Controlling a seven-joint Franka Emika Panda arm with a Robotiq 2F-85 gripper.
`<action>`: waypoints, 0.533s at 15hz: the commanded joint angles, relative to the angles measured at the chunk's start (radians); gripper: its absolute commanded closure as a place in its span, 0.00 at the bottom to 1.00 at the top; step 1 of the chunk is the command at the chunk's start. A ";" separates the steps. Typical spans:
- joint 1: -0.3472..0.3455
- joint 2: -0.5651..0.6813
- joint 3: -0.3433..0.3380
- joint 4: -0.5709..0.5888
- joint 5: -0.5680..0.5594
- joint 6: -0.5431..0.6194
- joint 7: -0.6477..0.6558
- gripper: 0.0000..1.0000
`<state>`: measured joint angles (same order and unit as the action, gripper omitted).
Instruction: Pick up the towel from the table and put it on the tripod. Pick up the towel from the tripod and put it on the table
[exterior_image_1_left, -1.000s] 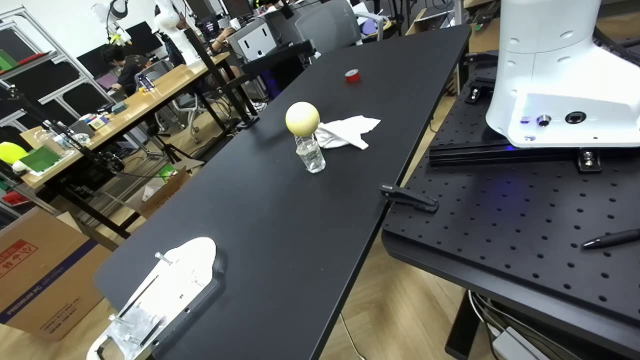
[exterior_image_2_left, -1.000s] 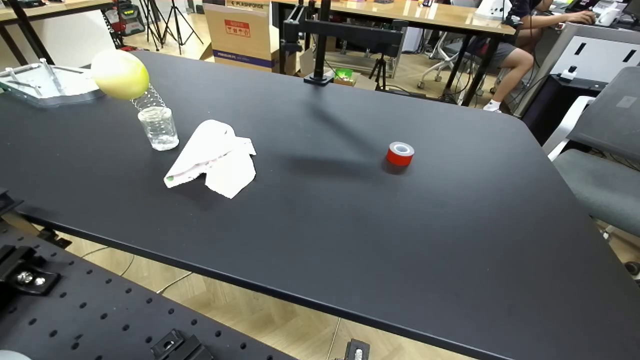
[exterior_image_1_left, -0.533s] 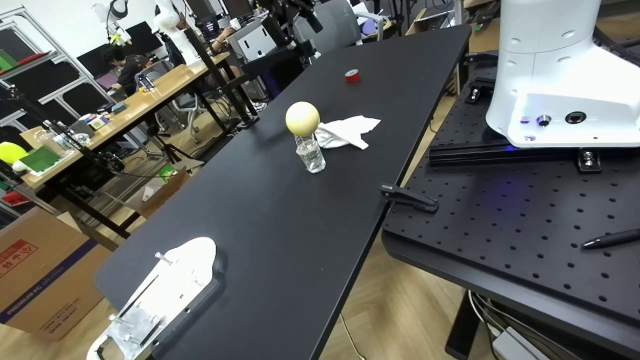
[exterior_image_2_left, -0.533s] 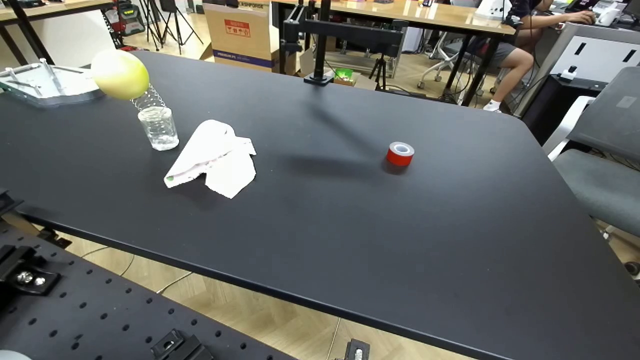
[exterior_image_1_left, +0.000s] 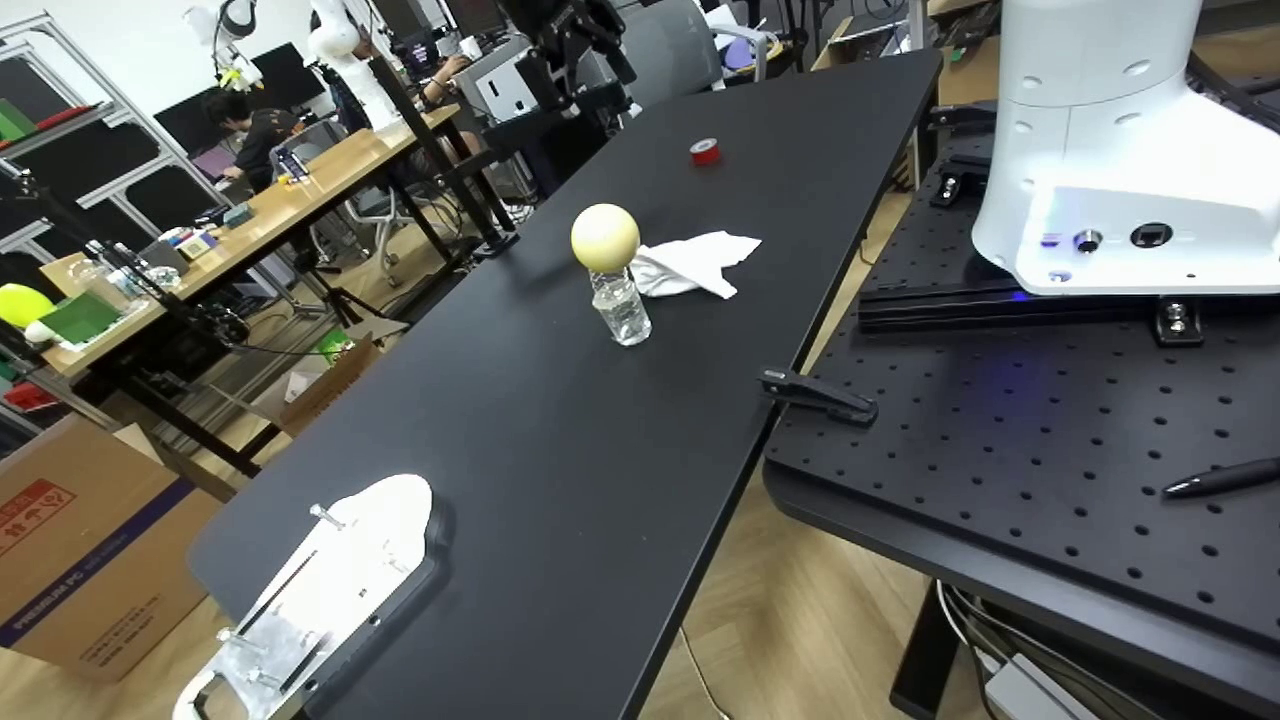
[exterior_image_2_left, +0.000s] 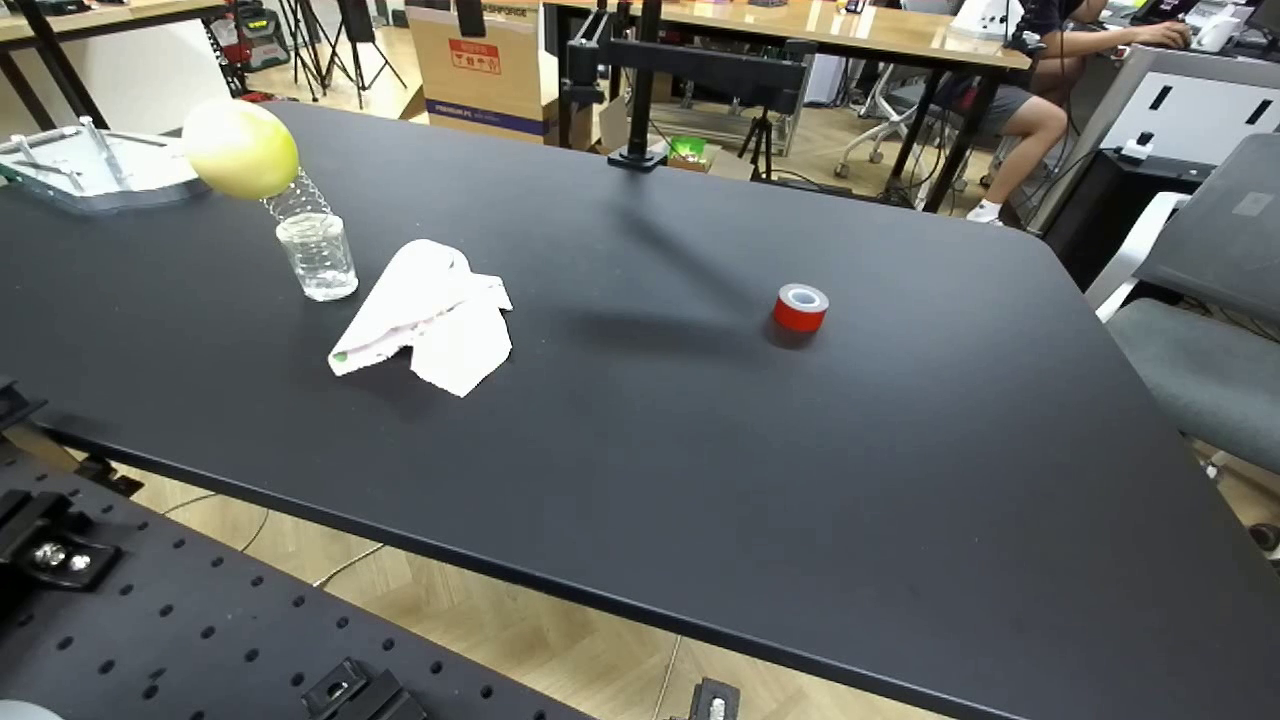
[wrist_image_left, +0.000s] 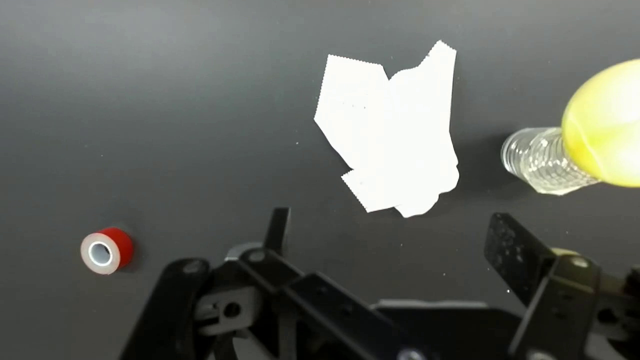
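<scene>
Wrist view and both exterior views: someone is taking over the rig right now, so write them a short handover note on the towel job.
Gripper: open, holding nothing, above the black table.
Crumpled white cloth towel: lying on the table, apart from the clear ribbed container with a yellow ball on top.
Black tripods: seen only in the background; which one is meant is unclear.
Done: the towel is on the table; whether it has already made the round trip, I can't tell.
Left: if not, likely grasp the towel, put it on the tripod, then bring it back to the table.
</scene>
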<state>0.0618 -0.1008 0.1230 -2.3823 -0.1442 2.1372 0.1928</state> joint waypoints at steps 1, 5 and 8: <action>0.012 0.037 0.011 -0.066 -0.019 0.151 0.166 0.00; 0.026 0.098 0.016 -0.128 -0.052 0.259 0.268 0.00; 0.037 0.152 0.006 -0.156 -0.066 0.318 0.240 0.00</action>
<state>0.0838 0.0181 0.1408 -2.5116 -0.1804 2.4047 0.4061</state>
